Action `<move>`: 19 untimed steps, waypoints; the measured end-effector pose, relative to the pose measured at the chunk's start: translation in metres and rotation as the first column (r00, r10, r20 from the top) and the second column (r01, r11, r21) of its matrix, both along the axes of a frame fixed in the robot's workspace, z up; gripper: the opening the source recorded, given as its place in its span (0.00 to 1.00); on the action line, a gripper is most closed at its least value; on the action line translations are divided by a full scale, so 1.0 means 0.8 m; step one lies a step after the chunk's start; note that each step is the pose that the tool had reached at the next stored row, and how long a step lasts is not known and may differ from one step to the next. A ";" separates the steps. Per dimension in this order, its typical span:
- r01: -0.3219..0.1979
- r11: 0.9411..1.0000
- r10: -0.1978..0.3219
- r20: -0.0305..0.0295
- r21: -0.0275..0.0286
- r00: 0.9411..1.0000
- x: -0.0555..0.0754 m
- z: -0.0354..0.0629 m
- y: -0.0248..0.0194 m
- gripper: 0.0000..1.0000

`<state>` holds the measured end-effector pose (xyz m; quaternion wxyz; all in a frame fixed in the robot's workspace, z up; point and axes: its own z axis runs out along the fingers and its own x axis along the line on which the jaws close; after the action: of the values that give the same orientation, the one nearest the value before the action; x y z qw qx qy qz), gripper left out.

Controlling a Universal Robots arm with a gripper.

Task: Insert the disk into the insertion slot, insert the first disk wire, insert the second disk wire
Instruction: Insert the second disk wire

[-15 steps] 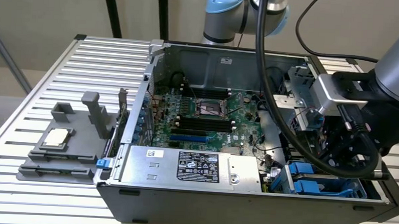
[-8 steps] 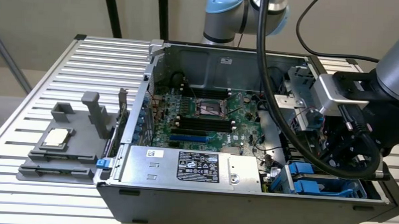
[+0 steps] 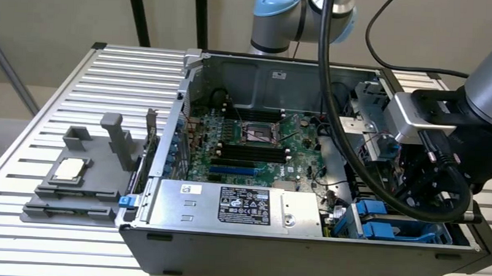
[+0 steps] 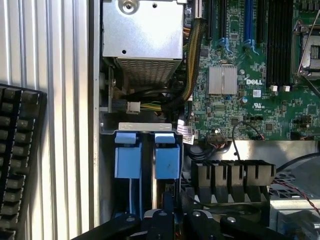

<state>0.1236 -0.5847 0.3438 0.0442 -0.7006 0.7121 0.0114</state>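
Two blue carrier tabs are sitting side by side in the insertion slot, so you're looking at the disk already seated in its bay, near the power supply. Your gripper is hovering just over it; it's nearly closed, but can't tell if it's gripping anything.

Two blue-framed disk carriers sit side by side in the dark insertion slot.

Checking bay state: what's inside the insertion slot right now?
Inside the insertion slot, two blue carrier tabs stand side by side. The claw sits just above them, covering the deeper bay; any disk behind the tabs is hidden.
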 end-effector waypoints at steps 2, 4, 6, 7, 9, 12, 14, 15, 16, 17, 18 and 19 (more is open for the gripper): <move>0.000 1.000 0.000 0.000 0.000 1.000 0.000 0.000 -0.0001 0.16; 0.000 1.000 0.000 0.000 0.000 1.000 0.000 -0.001 -0.0004 0.16; 0.000 1.000 0.000 0.000 0.000 1.000 0.000 -0.002 -0.0008 0.16; 0.000 1.000 0.000 0.000 0.000 1.000 0.000 -0.002 -0.0010 0.16; 0.000 1.000 0.000 0.000 0.000 1.000 0.000 -0.002 -0.0013 0.16; 0.000 1.000 0.000 0.000 0.000 1.000 0.000 -0.003 -0.0016 0.16; 0.000 1.000 0.000 0.000 0.000 1.000 0.000 -0.003 -0.0015 0.16; 0.000 1.000 0.000 0.000 0.001 1.000 0.000 -0.004 -0.0015 0.16; 0.000 1.000 0.000 0.000 0.002 1.000 0.000 -0.004 -0.0016 0.16; 0.000 1.000 0.000 0.000 0.003 1.000 0.000 -0.004 -0.0015 0.16; 0.000 1.000 0.000 0.000 0.005 1.000 0.000 -0.004 -0.0014 0.16; 0.000 1.000 0.000 0.000 0.005 1.000 0.000 -0.004 -0.0015 0.16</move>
<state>0.1239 -0.5858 0.3403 0.0461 -0.7003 0.7122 0.0133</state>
